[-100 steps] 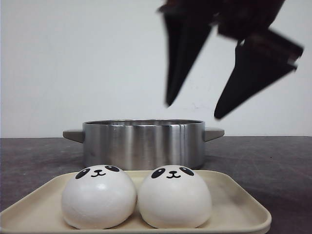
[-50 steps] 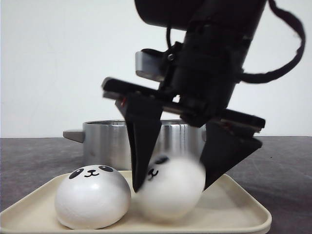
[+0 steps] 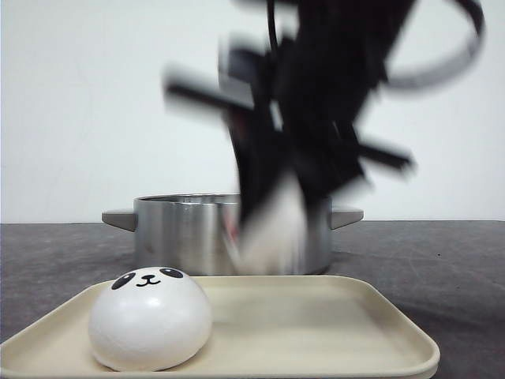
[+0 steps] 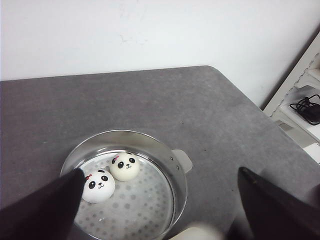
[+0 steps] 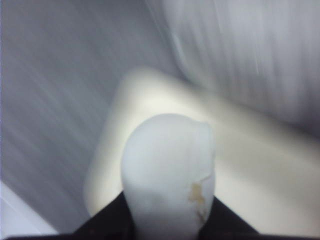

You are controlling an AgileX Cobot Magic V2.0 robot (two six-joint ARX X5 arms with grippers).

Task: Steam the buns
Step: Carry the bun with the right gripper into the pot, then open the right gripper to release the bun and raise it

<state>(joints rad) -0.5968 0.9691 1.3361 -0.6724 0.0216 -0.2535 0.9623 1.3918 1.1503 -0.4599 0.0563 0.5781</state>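
The grey surface (image 4: pixel 165 95) carries a steel steamer pot (image 3: pixel 189 233) and, nearer the camera, a beige tray (image 3: pixel 331 316). Two panda buns (image 4: pixel 111 175) already sit side by side on the pot's perforated insert, so half the job looks done. A third bun (image 5: pixel 167 170) hangs above the tray, in front of the pot, pinched in the right pincer (image 3: pixel 272 229), which is heavily blurred in the front view. The fourth bun (image 3: pixel 150 317) rests on the tray, untouched. The left pincer (image 4: pixel 160 200) is held high and back from the pot, spread wide and empty. What remains, by my reading: drop the carried bun in, then fetch the last.
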